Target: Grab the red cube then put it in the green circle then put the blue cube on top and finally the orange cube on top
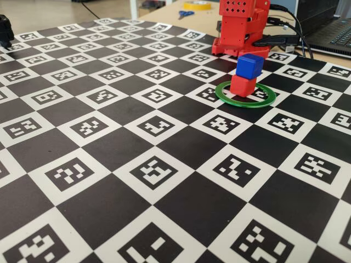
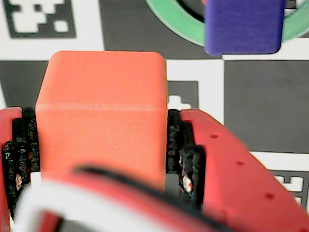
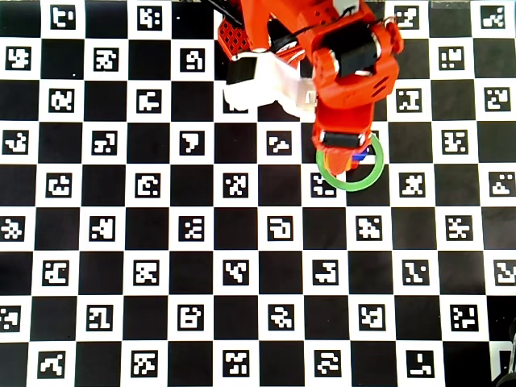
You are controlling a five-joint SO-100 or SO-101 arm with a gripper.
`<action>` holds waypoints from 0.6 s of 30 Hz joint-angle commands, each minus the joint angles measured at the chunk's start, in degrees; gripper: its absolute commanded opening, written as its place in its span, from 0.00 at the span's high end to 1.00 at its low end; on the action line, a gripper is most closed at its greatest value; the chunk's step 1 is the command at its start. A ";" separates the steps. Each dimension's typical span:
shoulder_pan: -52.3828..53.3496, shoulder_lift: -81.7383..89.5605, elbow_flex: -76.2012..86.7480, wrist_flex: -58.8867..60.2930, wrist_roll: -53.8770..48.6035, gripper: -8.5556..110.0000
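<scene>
Black and white checkered matting point(image 1: 164, 181), printed with square coded markers, is spread across part of the table. On it, near the base of the red arm point(image 1: 241, 27), the green ring point(image 1: 224, 97) is laid flat. Inside the ring the red cube point(image 1: 243, 86) is seen in the fixed view, and the blue cube point(image 1: 250, 66) is stacked on top of it, turned slightly askew and overhanging toward the right of that view. In the overhead view the arm is stretched over the ring, so that only a sliver of the blue cube point(image 3: 363, 153) is shown beside the wrist, and the red cube cannot be made out. The orange cube point(image 2: 101, 116) is held in the gripper point(image 2: 104, 145): in the wrist view its two sides are pressed by the dark padded inner faces of the jaws, which are closed only as far as the cube's width allows. Beyond it, at the top of the wrist view, the blue cube's upper face point(image 2: 244, 26) and an arc of the ring point(image 2: 178, 31) are seen, so the orange cube is placed short of the stack, not over it. Scissors point(image 1: 185, 13) and a roll of yellow tape point(image 1: 196, 5) are left on the bare wood behind the mat.
</scene>
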 commanded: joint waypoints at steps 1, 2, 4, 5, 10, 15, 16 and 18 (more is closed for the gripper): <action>-3.34 3.25 1.41 1.58 1.58 0.83; -4.13 3.25 2.46 0.88 1.93 0.83; -4.92 3.16 4.66 -1.05 2.46 0.83; -5.10 3.08 5.80 -2.11 2.46 0.84; -5.36 2.72 11.60 -7.56 3.08 0.84; -5.80 2.11 13.80 -10.90 3.16 0.84; -5.89 1.85 14.06 -11.43 3.25 0.84; -6.50 1.32 14.94 -12.83 3.43 0.84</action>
